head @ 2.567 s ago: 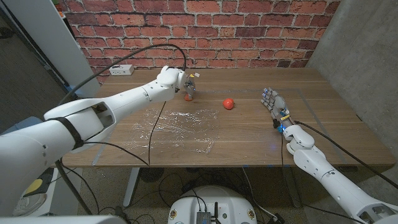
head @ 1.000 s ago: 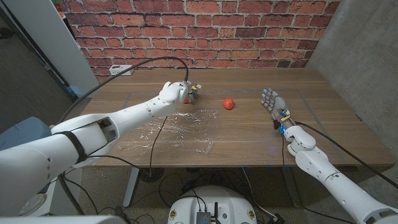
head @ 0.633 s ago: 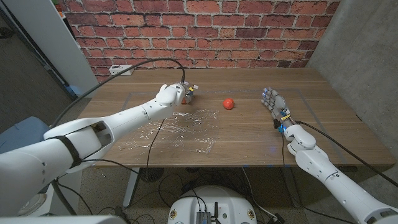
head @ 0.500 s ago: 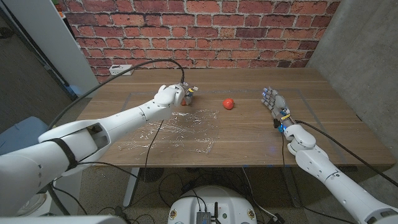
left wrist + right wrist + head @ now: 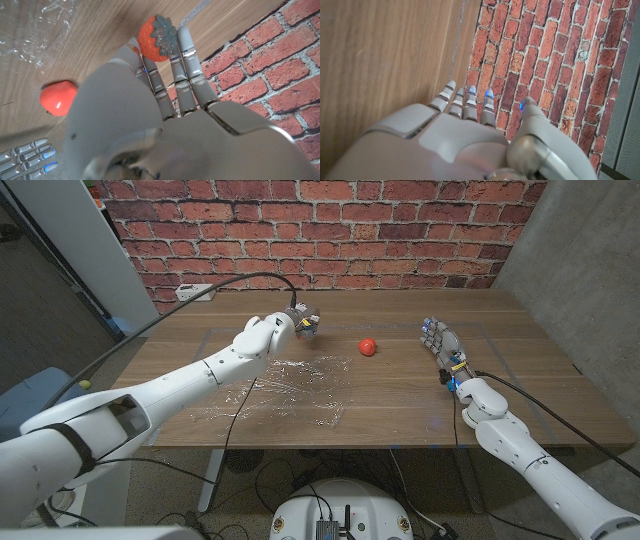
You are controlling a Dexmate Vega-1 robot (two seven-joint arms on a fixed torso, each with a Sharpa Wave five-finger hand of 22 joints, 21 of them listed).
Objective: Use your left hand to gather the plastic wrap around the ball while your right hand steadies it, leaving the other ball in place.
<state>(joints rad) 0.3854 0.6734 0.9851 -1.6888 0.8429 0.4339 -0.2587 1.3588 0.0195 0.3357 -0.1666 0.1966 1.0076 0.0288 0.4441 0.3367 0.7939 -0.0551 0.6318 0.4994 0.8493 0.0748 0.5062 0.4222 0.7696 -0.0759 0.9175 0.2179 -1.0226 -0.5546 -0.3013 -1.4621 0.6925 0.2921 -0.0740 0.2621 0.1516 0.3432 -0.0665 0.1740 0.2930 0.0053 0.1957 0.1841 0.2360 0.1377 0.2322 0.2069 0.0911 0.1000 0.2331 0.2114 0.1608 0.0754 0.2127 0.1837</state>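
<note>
The tabletop (image 5: 400, 395) carries a crumpled plastic wrap (image 5: 285, 387) near its front-left edge, spread flat, probably to receive a ball. The left robot hand (image 5: 272, 333) hovers beyond the wrap's far edge, grasping a strawberry-like red ball (image 5: 156, 39) at its fingertips. The right robot hand (image 5: 440, 345) waits released near the right edge, fingers apart. The other red ball (image 5: 368, 346) sits mid-tabletop, well apart from both.

Wrap (image 5: 290, 385) clear, crinkled, glossy; table (image 5: 400, 395) matt wood grain.

Red brick wall (image 5: 330, 225) behind wooden table (image 5: 400, 395), grey concrete wall (image 5: 585, 270) right, white power strip (image 5: 194, 291) at table's back-left corner.
</note>
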